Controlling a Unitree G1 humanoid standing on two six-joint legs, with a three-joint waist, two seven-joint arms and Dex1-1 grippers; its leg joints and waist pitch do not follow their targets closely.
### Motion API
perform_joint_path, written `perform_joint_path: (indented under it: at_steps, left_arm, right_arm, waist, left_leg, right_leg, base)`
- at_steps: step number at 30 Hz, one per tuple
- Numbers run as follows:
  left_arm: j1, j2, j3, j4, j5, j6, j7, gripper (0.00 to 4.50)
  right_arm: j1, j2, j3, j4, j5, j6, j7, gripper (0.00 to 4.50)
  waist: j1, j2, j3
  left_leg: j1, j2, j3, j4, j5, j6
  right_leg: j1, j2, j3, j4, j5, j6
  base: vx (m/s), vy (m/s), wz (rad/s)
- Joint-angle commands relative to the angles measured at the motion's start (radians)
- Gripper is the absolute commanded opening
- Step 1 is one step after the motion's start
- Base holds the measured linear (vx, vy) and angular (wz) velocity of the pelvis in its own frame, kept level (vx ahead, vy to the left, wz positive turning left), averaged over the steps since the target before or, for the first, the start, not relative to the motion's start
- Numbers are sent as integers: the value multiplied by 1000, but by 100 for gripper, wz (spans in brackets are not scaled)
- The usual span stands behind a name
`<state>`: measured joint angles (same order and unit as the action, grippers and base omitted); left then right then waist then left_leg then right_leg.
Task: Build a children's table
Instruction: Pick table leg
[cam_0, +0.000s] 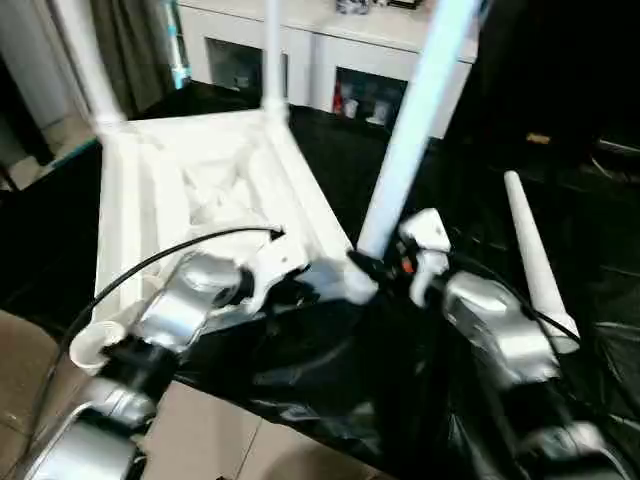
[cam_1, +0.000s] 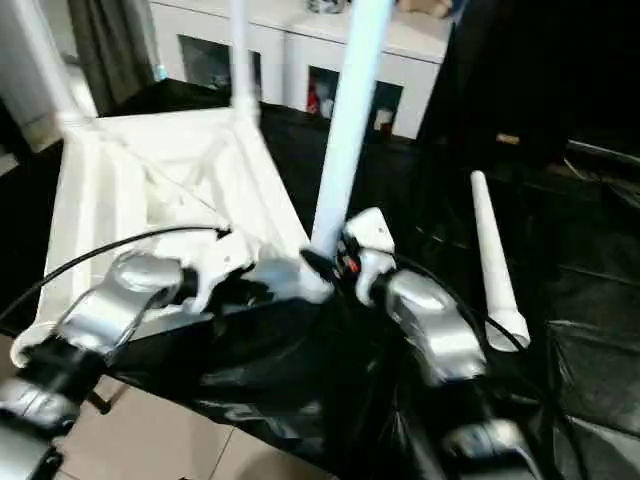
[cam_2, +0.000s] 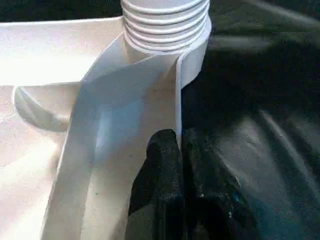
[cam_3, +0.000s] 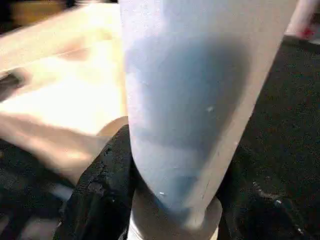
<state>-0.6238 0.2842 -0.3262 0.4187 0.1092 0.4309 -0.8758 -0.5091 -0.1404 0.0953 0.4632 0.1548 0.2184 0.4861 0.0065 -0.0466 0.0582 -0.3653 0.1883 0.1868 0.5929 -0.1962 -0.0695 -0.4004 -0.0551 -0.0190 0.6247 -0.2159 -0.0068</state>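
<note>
I'm looking at a work surface draped in glossy black plastic sheeting (cam_0: 560, 200), with pale beige floor tiles (cam_0: 215, 435) below its near edge. Against the far wall I see a white cabinet (cam_0: 330, 45) with glass-fronted compartments, and a dark grey curtain (cam_0: 130, 50) hangs at the far left.

left claw (cam_2: 180, 150) pinches the table top's rim (cam_2: 150, 85) below a leg's threaded end (cam_2: 166, 22).

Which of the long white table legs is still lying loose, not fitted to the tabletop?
The tapering white plastic leg lying flat on the black sheet, off to the robot's right. The others stand upright from the upturned white tabletop; the right tool grips one.
</note>
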Motion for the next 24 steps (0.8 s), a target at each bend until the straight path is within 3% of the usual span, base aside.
perform_joint_path:
  at_steps: [1,7,12,18,21,23,24]
  left_arm:
    - [-51,-66,-6,-51,-17,28,51,0]
    - [-43,-135,-29,-69,3,97,115,0]
    - [-40,-139,-32,-84,5,117,119,0]
    - [-38,-134,-32,-93,6,126,120,0]
    - [-39,-132,-29,-91,7,119,116,0]
    - [-41,-131,-28,-88,5,113,115,0]
    - [-41,-131,-28,-88,5,112,115,0]
  right_arm:
    - [47,34,46,161,-53,104,-72,189]
    - [6,82,27,209,-54,128,-134,189]
    - [-11,94,17,223,-41,151,-118,189]
    - [-15,92,27,231,-54,148,-98,189]
    - [-27,101,3,231,-40,146,-92,189]
    - [-32,100,-6,227,-33,144,-80,245]
    - [-32,100,-7,227,-33,143,-80,245]
  waist:
    - [3,17,-35]
    - [2,13,-38]
    - [-1,12,-36]
    - [-3,15,-37]
    - [-3,15,-35]
    - [-3,15,-34]
    - [-3,15,-34]
  left_leg:
    - [9,41,-25,-87,-295,-38]
    - [5,40,-23,-87,-267,-11]
    - [7,41,-25,-91,-301,-11]
    - [8,43,-25,-96,-305,-17]
    - [10,42,-24,-95,-319,-16]
    - [11,43,-25,-96,-331,-17]
    - [11,43,-25,-96,-334,-16]
  right_leg:
    - [25,-76,43,-100,-311,-188]
    - [31,-71,41,-99,-234,-188]
    - [26,-73,41,-107,-312,-168]
    - [27,-73,40,-108,-273,-179]
    - [24,-74,42,-111,-290,-178]
    - [23,-74,41,-112,-310,-173]
    - [23,-74,42,-113,-316,-172]
  base:
    - [0,0,0]
    - [0,0,0]
    - [0,0,0]
    - [0,0,0]
    - [0,0,0]
    - [0,0,0]
    - [0,0,0]
